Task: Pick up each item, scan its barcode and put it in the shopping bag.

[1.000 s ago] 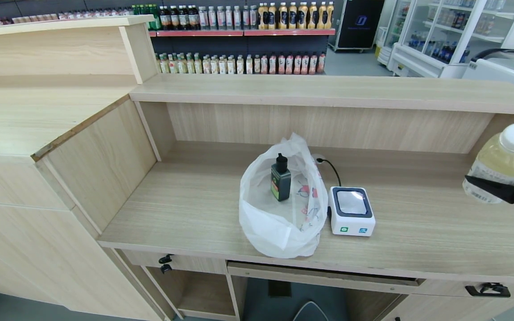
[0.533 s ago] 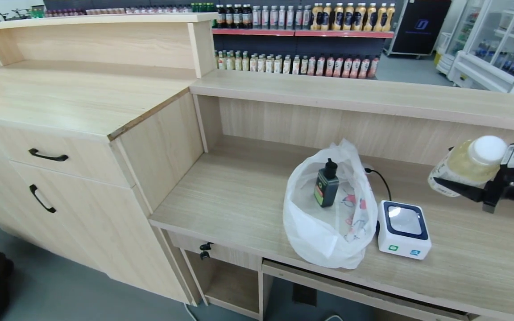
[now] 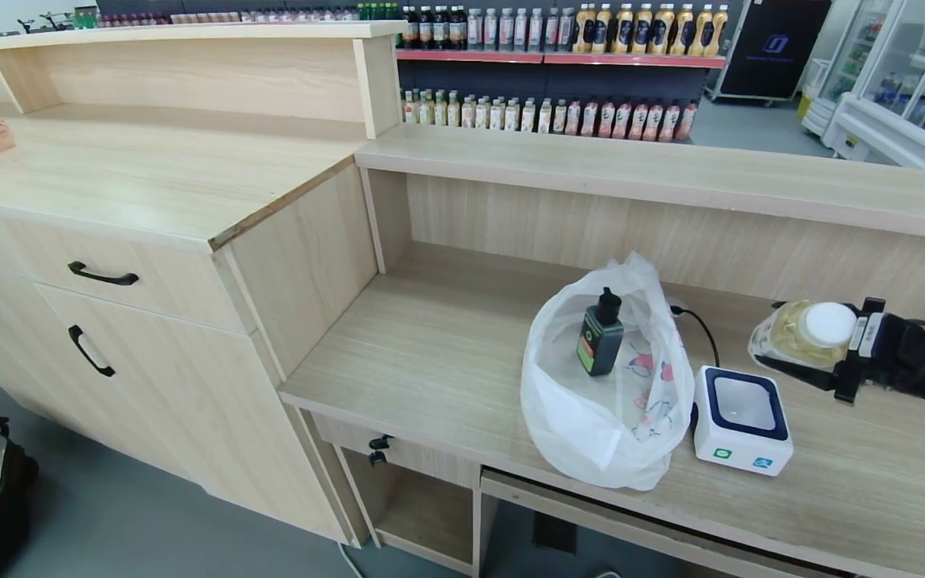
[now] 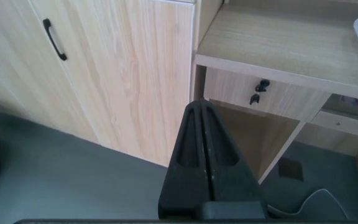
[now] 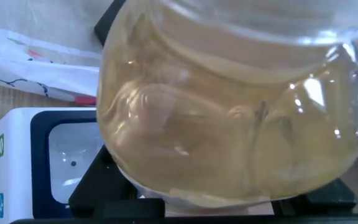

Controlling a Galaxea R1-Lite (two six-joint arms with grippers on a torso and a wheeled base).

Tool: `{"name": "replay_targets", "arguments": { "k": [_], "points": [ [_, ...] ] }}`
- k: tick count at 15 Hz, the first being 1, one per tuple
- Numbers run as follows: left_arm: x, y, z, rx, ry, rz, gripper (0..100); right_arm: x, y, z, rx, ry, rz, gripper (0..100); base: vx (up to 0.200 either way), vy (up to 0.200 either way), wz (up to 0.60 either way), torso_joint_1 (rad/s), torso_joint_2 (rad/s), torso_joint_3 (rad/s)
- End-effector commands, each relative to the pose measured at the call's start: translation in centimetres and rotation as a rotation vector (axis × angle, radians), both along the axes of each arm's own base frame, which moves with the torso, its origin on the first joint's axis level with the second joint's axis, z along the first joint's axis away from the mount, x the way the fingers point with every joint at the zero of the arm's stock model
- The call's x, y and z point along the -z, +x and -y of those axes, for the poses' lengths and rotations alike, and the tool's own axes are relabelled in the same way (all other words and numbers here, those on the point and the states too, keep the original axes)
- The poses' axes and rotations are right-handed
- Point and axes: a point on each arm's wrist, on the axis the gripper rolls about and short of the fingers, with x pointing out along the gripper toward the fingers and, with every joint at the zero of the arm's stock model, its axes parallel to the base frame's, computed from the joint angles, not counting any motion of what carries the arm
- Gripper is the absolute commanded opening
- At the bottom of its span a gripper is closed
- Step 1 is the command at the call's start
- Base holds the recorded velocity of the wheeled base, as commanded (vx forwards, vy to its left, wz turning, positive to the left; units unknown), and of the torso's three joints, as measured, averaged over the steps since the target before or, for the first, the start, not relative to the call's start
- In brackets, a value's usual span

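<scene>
A: So, where is the drink bottle (image 3: 801, 337)?
B: My right claw (image 3: 776, 337) is clamped on it. I hold it tipped in the air, near the far right side of the scanner (image 3: 742, 419) on the table (image 3: 430, 353).
A: And the shopping bag (image 3: 583, 425)?
B: It sits just left of the scanner, with a dark green bottle (image 3: 600, 341) inside.
A: Your left claw (image 4: 202, 111)?
B: Its fingers are pressed together, low by the cupboard (image 4: 129, 68).

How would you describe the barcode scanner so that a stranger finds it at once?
Look at the lower wooden counter. Right of the white shopping bag sits the scanner: a small white box. Unlike its neighbours, it has a dark-framed glass top.
</scene>
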Motion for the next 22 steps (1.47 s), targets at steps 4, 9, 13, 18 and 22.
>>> {"name": "replay_targets", "arguments": {
  "k": [4, 9, 13, 18, 22],
  "points": [
    [0.0, 0.0, 0.0, -0.001, 0.000, 0.000, 0, 1.5, 1.0, -0.5, -0.066, 0.003, -0.019, 0, 0.000, 0.000, 0.00, 0.000, 0.00, 0.000],
    [0.0, 0.0, 0.0, -0.001, 0.000, 0.000, 0, 2.4, 1.9, -0.5, -0.119, -0.017, 0.001, 0, 0.000, 0.000, 0.00, 0.000, 0.00, 0.000],
    [0.0, 0.0, 0.0, -0.001, 0.000, 0.000, 0, 2.7, 2.2, -0.6, -0.130, -0.014, -0.001, 0, 0.000, 0.000, 0.00, 0.000, 0.00, 0.000],
    [0.0, 0.0, 0.0, -0.001, 0.000, 0.000, 0, 2.9, 2.5, -0.8, -0.139, -0.014, -0.002, 0, 0.000, 0.000, 0.00, 0.000, 0.00, 0.000],
    [0.0, 0.0, 0.0, -0.001, 0.000, 0.000, 0, 3.2, 2.9, -0.7, -0.141, -0.013, -0.006, 0, 0.000, 0.000, 0.00, 0.000, 0.00, 0.000]
  ]
}}
